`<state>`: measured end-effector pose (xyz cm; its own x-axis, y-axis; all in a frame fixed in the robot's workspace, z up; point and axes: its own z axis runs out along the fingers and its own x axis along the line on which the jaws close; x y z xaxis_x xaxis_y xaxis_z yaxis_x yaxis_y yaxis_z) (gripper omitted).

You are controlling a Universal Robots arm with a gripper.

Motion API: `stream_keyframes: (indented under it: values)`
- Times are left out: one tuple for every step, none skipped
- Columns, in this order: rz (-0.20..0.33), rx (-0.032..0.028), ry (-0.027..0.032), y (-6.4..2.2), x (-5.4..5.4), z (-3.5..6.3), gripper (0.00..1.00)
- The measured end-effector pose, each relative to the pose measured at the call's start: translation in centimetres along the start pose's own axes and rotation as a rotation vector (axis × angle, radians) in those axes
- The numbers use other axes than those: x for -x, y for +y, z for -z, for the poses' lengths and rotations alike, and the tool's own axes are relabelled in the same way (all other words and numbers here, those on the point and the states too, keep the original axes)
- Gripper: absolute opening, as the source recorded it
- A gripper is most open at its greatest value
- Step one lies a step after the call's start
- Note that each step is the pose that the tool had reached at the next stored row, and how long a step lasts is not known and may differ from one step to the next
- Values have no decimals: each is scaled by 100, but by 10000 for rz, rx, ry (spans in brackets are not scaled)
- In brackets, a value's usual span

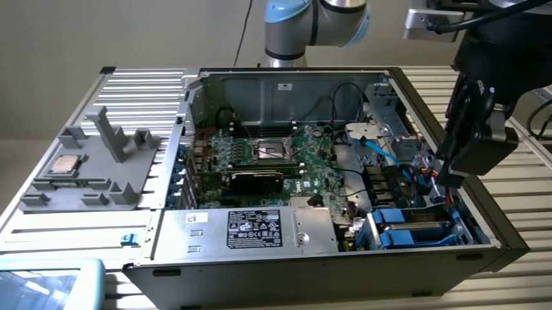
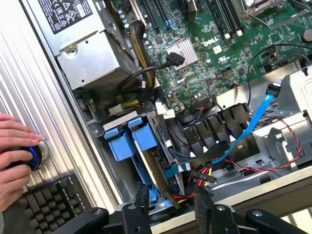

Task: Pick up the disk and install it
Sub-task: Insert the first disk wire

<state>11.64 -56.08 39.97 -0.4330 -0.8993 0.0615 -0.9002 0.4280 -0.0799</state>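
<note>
Wiring shows through the gap between the two black-padded fingers (image 2: 143, 202) of the gripper (image 2: 173, 197); they stand well apart and clamp nothing. In the exterior view the gripper (image 1: 450, 181) hangs on the robot arm (image 1: 315, 22) over the drive-bay corner of the open computer case (image 1: 483, 213), fingertips pointing down into it.

Just beyond the fingertips, and directly under them, the disk (image 2: 152, 168) stands on edge in the drive bay (image 2: 124, 122), held in its blue plastic carrier (image 2: 145, 135). A second blue carrier tab (image 2: 119, 144) sits right beside it. The fingers are close to the disk but do not touch it. From outside, the disk (image 1: 412, 227) shows as a silver slab between blue rails below the gripper. Whether it is pushed fully home I cannot tell.

A bundle of red, yellow and black power leads (image 2: 197, 178) lies between the fingertips and the disk. Farther ahead of the tool run a blue SATA cable (image 2: 253, 122), the green motherboard (image 2: 195, 48) and the grey power supply (image 2: 83, 53).

Well off to the side of the gripper, outside the case, a person's hand (image 2: 12, 151) rests on a round knob (image 2: 36, 155) next to a keyboard (image 2: 48, 207).
</note>
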Motion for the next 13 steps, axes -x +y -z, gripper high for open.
stream_keyframes:
  values:
    - [-1,37,-77,-8,-16,-2,50]
    - [-3,77,-157,-16,-32,-4,50]
    - [-4,114,-231,-22,-47,-5,50]
    - [-6,158,-319,-30,-62,-6,50]
    - [-8,202,-406,-37,-77,-8,50]
    - [-10,247,-498,-44,-90,-9,50]
    - [-11,290,-587,-50,-104,-11,50]
    - [-9,333,-674,-55,-115,-12,50]
    - [1,369,-749,-59,-123,-13,50]
    - [12,405,-821,-63,-132,-15,50]
    - [24,444,-896,-67,-140,-17,50]
    - [44,478,-961,-70,-146,-20,50]
    - [75,504,-1007,-72,-151,-23,50]
